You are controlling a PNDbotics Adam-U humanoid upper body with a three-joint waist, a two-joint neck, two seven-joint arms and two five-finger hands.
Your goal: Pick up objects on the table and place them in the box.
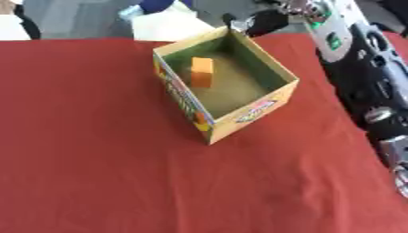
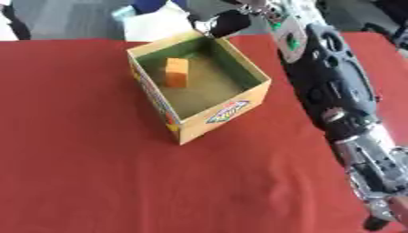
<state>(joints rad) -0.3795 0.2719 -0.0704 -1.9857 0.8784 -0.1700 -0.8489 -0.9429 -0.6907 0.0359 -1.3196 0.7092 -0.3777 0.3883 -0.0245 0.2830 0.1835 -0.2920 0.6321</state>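
Observation:
An open cardboard box (image 1: 253, 110) with colourful printed sides stands on the red tablecloth, turned at an angle, towards the far middle of the table. Inside it an orange block (image 1: 201, 72) stands on end near the left wall. My right arm (image 2: 339, 91) runs up the right side of both views. Its dark hand (image 2: 229, 22) hangs just past the box's far corner, above rim height. The hand is blurred, and I cannot make out whether it holds anything. My left hand shows in no view.
The red cloth (image 1: 95, 159) covers the whole table to the left of and in front of the box, with no loose objects on it. Beyond the far edge lies a white shape (image 1: 169, 25) with something blue above it.

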